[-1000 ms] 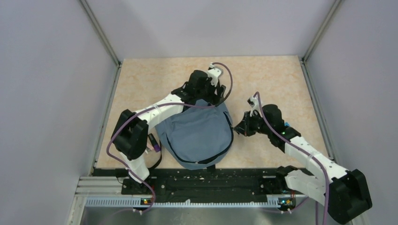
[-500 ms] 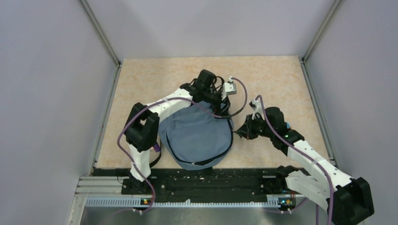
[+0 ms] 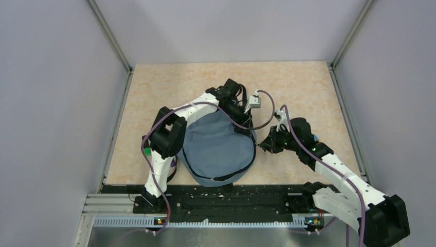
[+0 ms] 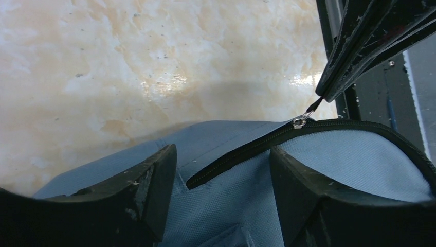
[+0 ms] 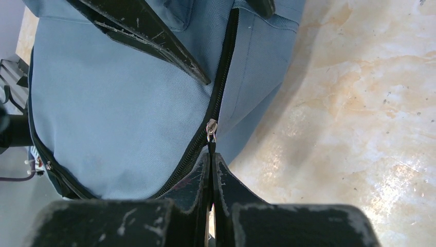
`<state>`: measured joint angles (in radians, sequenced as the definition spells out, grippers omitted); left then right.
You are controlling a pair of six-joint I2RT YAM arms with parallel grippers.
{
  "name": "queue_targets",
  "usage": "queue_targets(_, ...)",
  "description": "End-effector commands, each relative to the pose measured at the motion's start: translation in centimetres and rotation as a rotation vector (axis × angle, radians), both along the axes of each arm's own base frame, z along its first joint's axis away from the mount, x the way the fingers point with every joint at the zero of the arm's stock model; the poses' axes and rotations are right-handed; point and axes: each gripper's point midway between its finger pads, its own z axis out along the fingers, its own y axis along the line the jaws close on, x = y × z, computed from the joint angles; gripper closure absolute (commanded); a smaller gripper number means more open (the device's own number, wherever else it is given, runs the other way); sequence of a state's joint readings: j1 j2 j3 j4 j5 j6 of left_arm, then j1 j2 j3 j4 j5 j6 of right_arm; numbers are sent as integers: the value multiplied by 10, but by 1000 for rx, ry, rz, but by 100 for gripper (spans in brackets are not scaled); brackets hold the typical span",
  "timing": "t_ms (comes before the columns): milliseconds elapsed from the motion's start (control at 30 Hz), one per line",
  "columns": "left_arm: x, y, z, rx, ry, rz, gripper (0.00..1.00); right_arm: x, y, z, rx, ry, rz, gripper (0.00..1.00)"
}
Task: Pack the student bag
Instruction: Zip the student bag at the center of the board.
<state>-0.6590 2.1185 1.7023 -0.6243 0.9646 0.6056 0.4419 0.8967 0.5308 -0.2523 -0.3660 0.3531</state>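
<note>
Directly ahead of the right gripper (image 5: 212,160): student bag (image 3: 218,152), grey-blue fabric, lying flat on pale marbled table (image 3: 169,87). Between that gripper's fingertips: zipper pull (image 5: 211,128), small and silver-coloured, pinched by its tab; fingers pressed together with no gap. Running away from the pinch in both directions: black zipper (image 4: 241,154), curving along the bag's edge. Above the same zipper, just beyond the pull: left gripper (image 4: 221,159), released, fingers spread wide, one on each side of the zipper line, grasping nothing; contact with the fabric not determinable. Beneath and between those spread fingers: blue cloth and the black zipper. Tip to tip, the two grippers near but apart, right one at the bag's side edge, left one over the bag's far corner. Behind the left gripper, toward its own base: remainder of the bag, rounded, reaching the table's near edge.
</note>
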Motion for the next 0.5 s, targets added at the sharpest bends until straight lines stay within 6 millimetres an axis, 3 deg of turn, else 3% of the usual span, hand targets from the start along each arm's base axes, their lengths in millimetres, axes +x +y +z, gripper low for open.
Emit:
queue_targets(0, -16, 1, -5, 10, 84, -54, 32, 6, 1, 20, 25, -45, -15, 100)
queue_targets(233, -31, 5, -18, 63, 131, -77, 43, 7, 0, 20, 20, -51, -22, 100)
queue_targets(400, -36, 11, -27, 108, 123, -80, 88, 8, 0, 22, 25, -59, -25, 100)
queue_targets(467, -34, 10, -24, 105, 102, -67, 98, 8, 0, 21, 22, -58, -27, 100)
